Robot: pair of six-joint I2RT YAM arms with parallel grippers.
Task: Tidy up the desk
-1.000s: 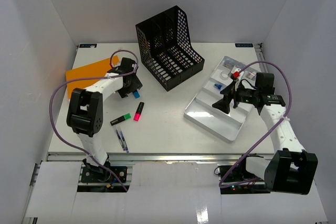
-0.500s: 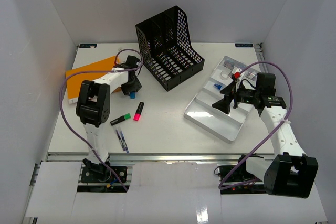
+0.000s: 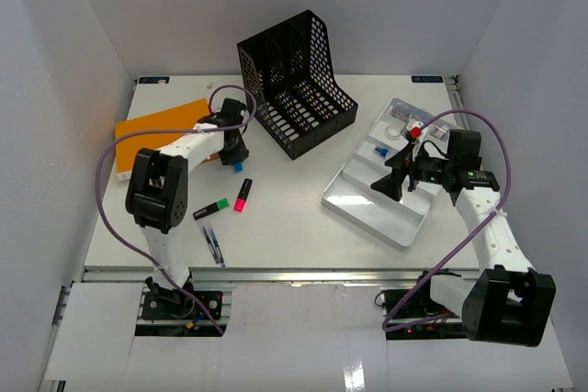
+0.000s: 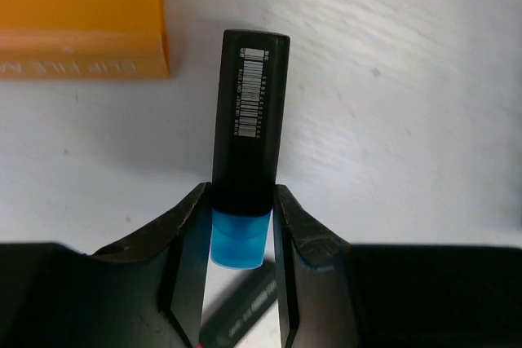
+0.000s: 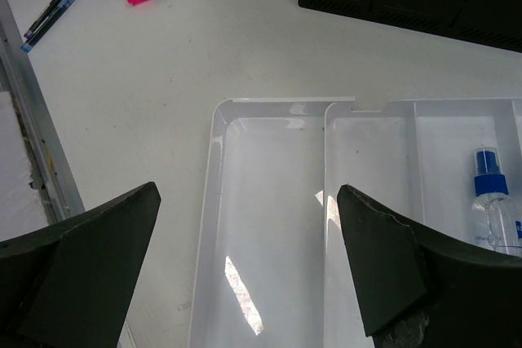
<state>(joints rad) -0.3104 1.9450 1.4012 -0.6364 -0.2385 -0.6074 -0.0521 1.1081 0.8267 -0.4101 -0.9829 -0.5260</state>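
Note:
The desk (image 3: pixel 294 227) is a white tabletop with an aluminium rail (image 3: pixel 276 274) along its near edge. My left gripper (image 3: pixel 230 149) is shut on a black highlighter with a blue cap (image 3: pixel 237 166), beside an orange folder (image 3: pixel 156 126). In the left wrist view the fingers (image 4: pixel 189 226) clamp the highlighter (image 4: pixel 249 120) just above its blue cap, low over the desk. My right gripper (image 3: pixel 397 176) is open and empty above the silver tray (image 3: pixel 367 213). In the right wrist view its gap (image 5: pixel 249 258) spans an empty tray compartment.
A black file rack (image 3: pixel 294 84) stands at the back middle. A green highlighter (image 3: pixel 212 208), a pink highlighter (image 3: pixel 243 196) and pens (image 3: pixel 213 245) lie front left. A blue spray bottle (image 5: pixel 489 201) and small items lie in the tray's far compartments.
The left arm has swung its elbow and the wrist has shifted slightly toward the file rack, and the gripper has just closed on the blue highlighter. The right arm has barely moved.

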